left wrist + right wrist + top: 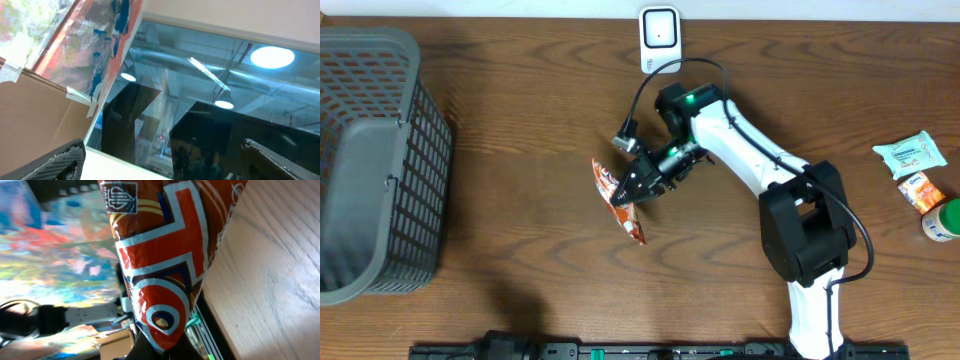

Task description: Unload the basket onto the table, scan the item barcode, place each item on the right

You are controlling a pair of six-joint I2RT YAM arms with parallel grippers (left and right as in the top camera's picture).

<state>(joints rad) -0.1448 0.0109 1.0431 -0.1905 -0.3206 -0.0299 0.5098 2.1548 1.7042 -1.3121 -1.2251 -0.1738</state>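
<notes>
The grey plastic mesh basket (375, 160) is cut off at the left edge. The left gripper (160, 162), unseen from overhead, gapes wide and empty. Mid brown wooden worktop (520, 260), the right gripper (623, 196) is clamped on the orange-red foil snack packet (633, 223), whose barcode cannot be made out.

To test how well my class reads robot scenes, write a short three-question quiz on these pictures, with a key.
1. True or false: the right tool is shut on the packet.
2. Where is the scanner? A) at the far edge of the table B) in a tool C) on the floor
3. Fill in: the left tool is ____.
Key: 1 true; 2 A; 3 open.
</notes>
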